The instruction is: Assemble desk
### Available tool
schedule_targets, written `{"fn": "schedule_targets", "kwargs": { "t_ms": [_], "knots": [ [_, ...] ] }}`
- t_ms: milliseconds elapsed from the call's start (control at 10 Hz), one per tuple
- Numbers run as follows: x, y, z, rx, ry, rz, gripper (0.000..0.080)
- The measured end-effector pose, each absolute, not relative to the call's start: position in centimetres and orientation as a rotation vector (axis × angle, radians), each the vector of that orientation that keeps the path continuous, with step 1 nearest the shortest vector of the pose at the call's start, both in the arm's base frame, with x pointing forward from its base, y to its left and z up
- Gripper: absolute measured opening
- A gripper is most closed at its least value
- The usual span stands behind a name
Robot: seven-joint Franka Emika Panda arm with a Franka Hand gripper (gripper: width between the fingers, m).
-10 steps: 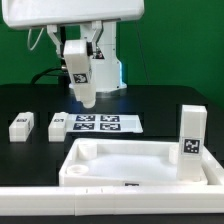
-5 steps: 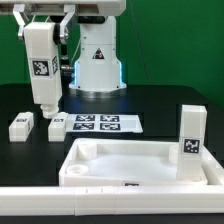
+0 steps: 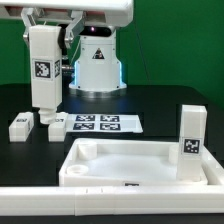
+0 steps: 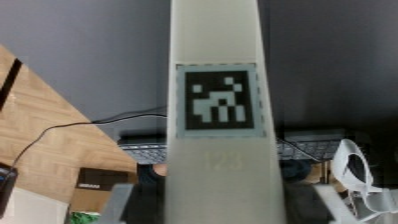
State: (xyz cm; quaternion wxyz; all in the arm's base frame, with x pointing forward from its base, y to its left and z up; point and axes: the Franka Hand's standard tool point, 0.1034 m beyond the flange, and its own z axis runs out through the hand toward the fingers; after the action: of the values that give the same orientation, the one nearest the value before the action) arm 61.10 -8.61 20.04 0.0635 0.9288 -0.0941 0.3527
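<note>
My gripper (image 3: 46, 22) is shut on a long white leg (image 3: 42, 66) with a black-and-white tag. The leg hangs upright at the exterior view's left, its lower end a little above two short legs (image 3: 20, 126) (image 3: 56, 125) that lie on the black table. In the wrist view the held leg (image 4: 217, 100) fills the middle, with the finger tips (image 4: 150, 200) against both its sides. The white tray-like tabletop (image 3: 100, 150) lies at the front. Another tagged leg (image 3: 192, 140) stands upright in its corner at the exterior view's right.
The marker board (image 3: 97, 123) lies flat behind the tabletop, right of the lying legs. A white border rail (image 3: 60, 200) runs along the front edge. The robot's base (image 3: 97, 62) stands at the back centre.
The arm has carried the held leg from above the marker board to the exterior view's left. Over the last half second it has hardly moved.
</note>
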Motion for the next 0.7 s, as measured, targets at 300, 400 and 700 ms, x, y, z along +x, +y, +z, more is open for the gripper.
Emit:
{"fn": "schedule_targets", "kwargs": {
  "t_ms": [300, 400, 700],
  "knots": [
    [61.2, -8.5, 18.7, 2.802, -0.240, 1.051, 0.0290],
    [61.3, -8.0, 18.4, 2.815, -0.228, 1.042, 0.0290],
    [61.7, -6.8, 18.2, 2.850, -0.218, 1.014, 0.0290]
  ]
}}
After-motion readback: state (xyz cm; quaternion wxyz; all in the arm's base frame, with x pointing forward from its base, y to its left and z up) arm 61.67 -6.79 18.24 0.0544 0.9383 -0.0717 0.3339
